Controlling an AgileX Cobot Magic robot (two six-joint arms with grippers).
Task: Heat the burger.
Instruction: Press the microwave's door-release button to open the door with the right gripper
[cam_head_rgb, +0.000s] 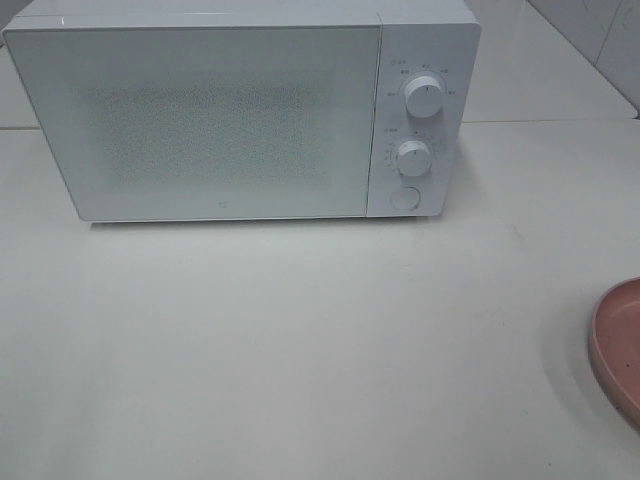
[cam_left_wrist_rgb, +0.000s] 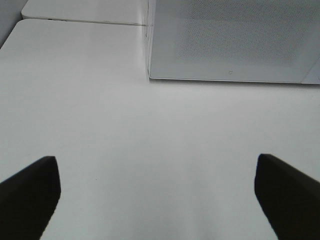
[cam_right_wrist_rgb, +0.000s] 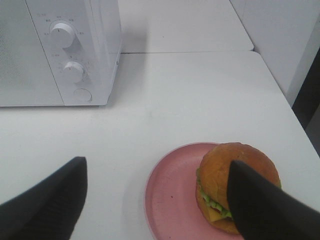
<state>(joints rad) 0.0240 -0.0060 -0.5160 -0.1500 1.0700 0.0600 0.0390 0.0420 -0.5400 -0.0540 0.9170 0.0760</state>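
When viewed from the high camera, note the white microwave (cam_head_rgb: 245, 115) standing at the rear of the white table (cam_head_rgb: 300, 350), door (cam_head_rgb: 150, 150) closed, with an upper knob (cam_head_rgb: 423, 97), a lower knob (cam_head_rgb: 412, 157) and a round button (cam_head_rgb: 404, 197) stacked down the control panel on the right side. Note only an edge of the pink plate (cam_head_rgb: 618, 345) at the right border of that view, well apart from the microwave. Locate the burger (cam_right_wrist_rgb: 220, 172) in the right wrist view: resting upright on the pink plate, off-centre, on the side away from the microwave, golden-brown bun on top, green lettuce and yellow cheese showing at the side. Read the right gripper (cam_right_wrist_rgb: 157, 167) as spread wide and holding nothing, with one dark finger (cam_right_wrist_rgb: 260, 210) overlapping the burger in that view; treat contact between finger and bun as undetermined. Read the left gripper (cam_left_wrist_rgb: 155, 162) as spread wide too, empty, above bare table, facing the front left corner of the microwave.
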